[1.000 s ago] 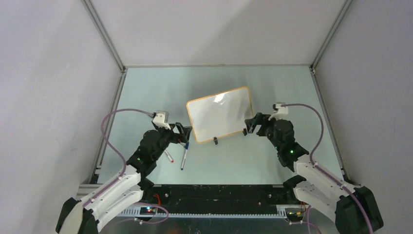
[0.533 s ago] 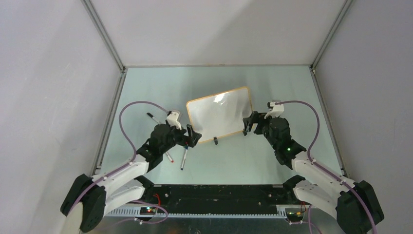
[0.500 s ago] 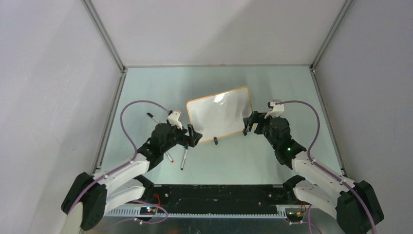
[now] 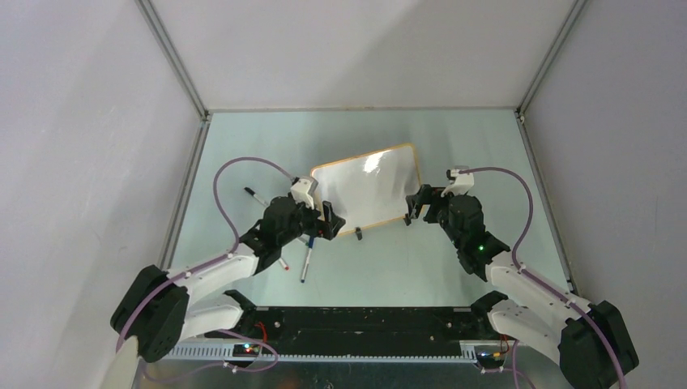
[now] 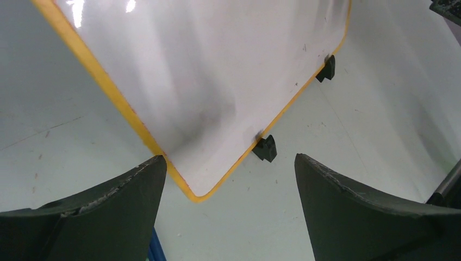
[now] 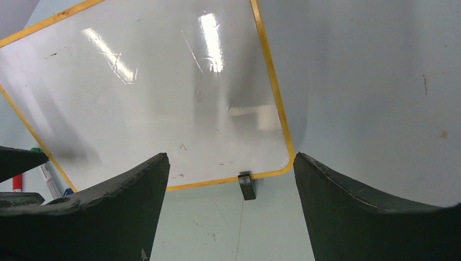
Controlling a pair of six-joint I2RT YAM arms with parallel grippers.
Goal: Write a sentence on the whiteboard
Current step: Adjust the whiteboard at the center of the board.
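1. White, small and rectangular, the whiteboard with a thin orange-tan frame sits near the middle of the pale green table, skewed so that its right end lies nearer the far edge.
2. Its face shows only glare streaks and faint scuffs.
3. Two small black clip feet grip the frame's near edge and rest on the table.
4. The left gripper is at the board's near-left corner, fingers spread wide and holding nothing; the rounded corner lies between them.
5. The right gripper faces the board's near-right corner, fingers likewise spread wide and holding nothing.
6. A red-tipped marker and a blue-tipped marker lie beside the left arm, toward the table's near edge.
7. A thin black marker lies nearer the left edge.
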